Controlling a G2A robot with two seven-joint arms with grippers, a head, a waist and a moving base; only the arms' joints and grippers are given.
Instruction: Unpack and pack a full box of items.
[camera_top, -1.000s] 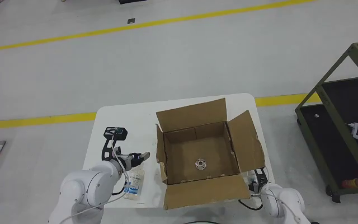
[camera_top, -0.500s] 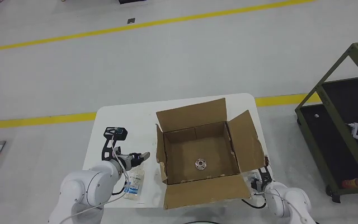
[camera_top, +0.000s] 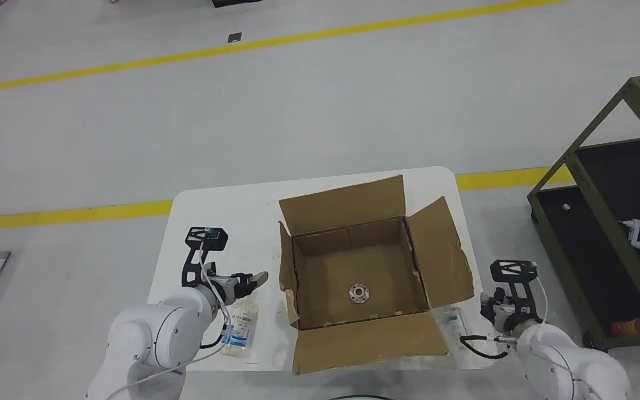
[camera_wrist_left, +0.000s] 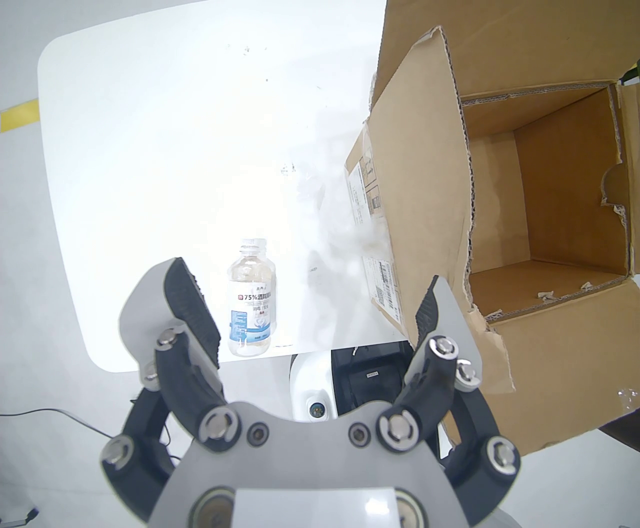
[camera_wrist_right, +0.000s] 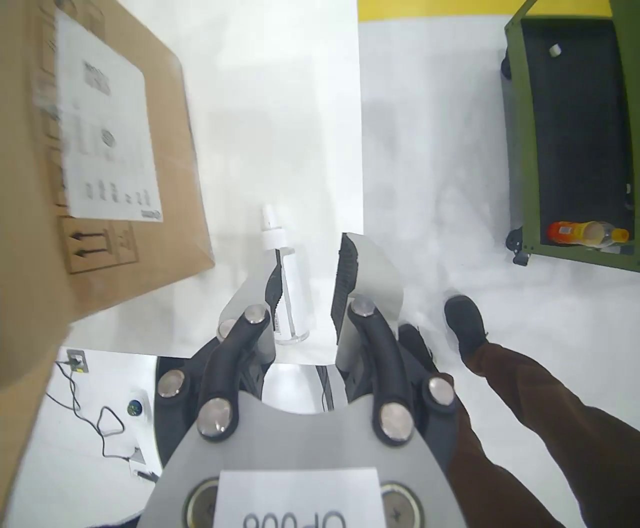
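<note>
**Top view.** Box (camera_top: 345, 240) stands open in the middle of the table (camera_top: 220, 215), flaps out. One small round piece (camera_top: 357, 292) lies near the centre of its floor. Bottle (camera_top: 240, 328) lies flat on the table left of the box, near the front edge. Left gripper (camera_top: 243, 284) is just beside it. Spray bottle (camera_top: 452, 322) lies by the box's right front corner.

**Left wrist view.** Left gripper is released, jaws wide, nothing between the pads. The bottle is on its side, apart from the box wall.

**Right wrist view.** Right gripper (camera_wrist_right: 310, 257) is released, fingers part-spread. The spray bottle shows between them but rests on the table and is not gripped.

**Judgement.** Unpacking looks nearly done, with the round piece the last item inside.
- Come straight down through the opening, clear of the torn flaps.
- Keep the wrist vertical, since the deep walls leave little room to tilt.
- The piece is low and flat, so set the fingertips across its rim close to the floor before closing.
- Lift straight up before moving sideways.
</note>
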